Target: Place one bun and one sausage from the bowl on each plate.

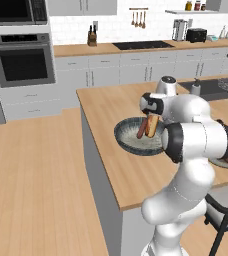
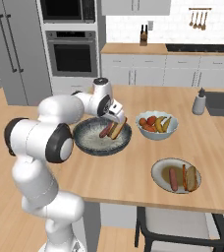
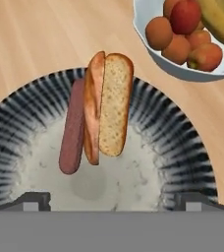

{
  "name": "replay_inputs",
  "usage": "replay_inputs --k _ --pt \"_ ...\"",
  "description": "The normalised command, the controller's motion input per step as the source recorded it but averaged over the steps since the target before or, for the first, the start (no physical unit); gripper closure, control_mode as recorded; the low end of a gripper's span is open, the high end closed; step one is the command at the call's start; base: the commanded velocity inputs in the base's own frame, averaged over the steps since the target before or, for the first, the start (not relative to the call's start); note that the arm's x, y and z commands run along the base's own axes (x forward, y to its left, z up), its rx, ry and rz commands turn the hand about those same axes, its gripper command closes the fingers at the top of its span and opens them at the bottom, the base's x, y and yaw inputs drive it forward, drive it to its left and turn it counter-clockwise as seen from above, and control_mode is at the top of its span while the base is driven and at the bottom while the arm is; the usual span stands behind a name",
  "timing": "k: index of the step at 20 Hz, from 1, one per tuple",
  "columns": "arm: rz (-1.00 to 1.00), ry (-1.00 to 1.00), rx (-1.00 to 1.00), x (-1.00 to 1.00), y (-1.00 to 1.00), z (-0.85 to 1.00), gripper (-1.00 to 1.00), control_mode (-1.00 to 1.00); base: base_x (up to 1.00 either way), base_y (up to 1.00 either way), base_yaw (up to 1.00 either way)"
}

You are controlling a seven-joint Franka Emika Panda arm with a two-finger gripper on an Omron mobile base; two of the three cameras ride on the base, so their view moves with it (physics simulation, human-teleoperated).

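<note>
Bowl (image 3: 182, 142): dark blue-grey outside and rim band with fine pale radial ribbing; inside pale, speckled grey-white. In it, at 12 o'clock: sausage (image 3: 72, 133) reddish-brown, plain; bun (image 3: 108, 106) golden-brown crust, cut face pale tan and finely flecked. Fruit bowl (image 2: 156, 133) at 3 o'clock of the dark bowl in the right base view: white, holding orange, red and yellow fruit. Plate (image 2: 159, 173): grey rim, brownish-olive centre. Counter (image 2: 133, 172): light wood grain.

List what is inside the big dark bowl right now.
The bowl holds one bun and one sausage, side by side, leaning against its wall. The pale floor is otherwise bare where visible; the part nearest the open gripper is cut off in the hand view.
</note>
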Motion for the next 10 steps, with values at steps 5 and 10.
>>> replay_inputs --k 5,10 --pt "0.00 0.33 -0.06 0.68 -0.02 -0.30 -1.00 -1.00 0.00 0.00 0.00" --pt "0.00 0.24 -0.02 0.51 -0.10 -0.20 -1.00 -1.00 0.00 0.00 0.00"
